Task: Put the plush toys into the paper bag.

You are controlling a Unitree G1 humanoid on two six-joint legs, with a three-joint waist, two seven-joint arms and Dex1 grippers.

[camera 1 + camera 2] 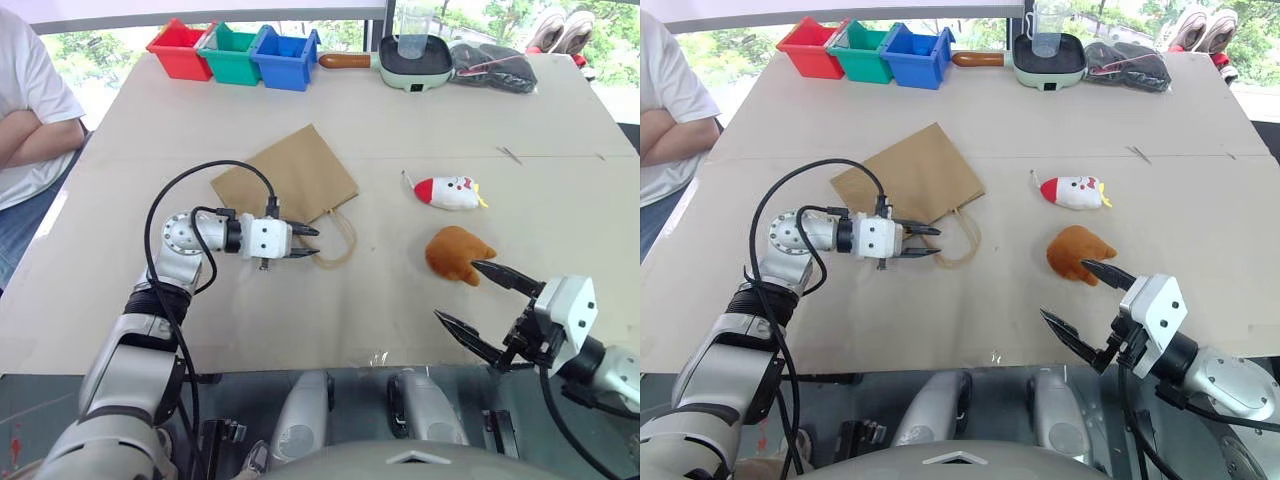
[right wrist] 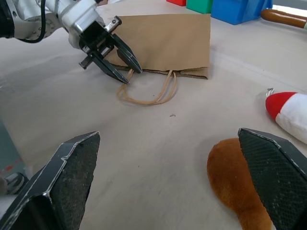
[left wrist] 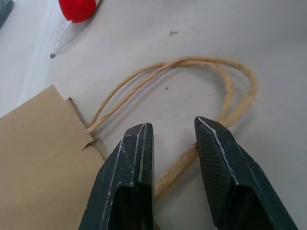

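- The paper bag (image 1: 287, 178) is laid flat on the counter (image 1: 400, 320), with its two loop handles (image 1: 341, 238) stretched out on the surface toward the robot.
- The left tool (image 1: 311, 242) is held just at the mouth edge of the paper bag, beside the handles. Its two fingers (image 3: 129, 172) are partly spread, and one strand of a handle is seen lying between them; it cannot be told if the strand is touched.
- The white chicken toy (image 1: 449, 192) is placed to the right of the paper bag, well apart from it.
- The orange-brown drumstick toy (image 1: 456, 253) is found right of the paper bag also, nearer to the robot than the chicken.
- The right tool (image 1: 477, 300) is spread wide and nothing is held in it; its far fingertip is seen just beside the drumstick toy.
- Red, green and blue bins (image 1: 233, 52) are lined at the far edge, beyond the paper bag.
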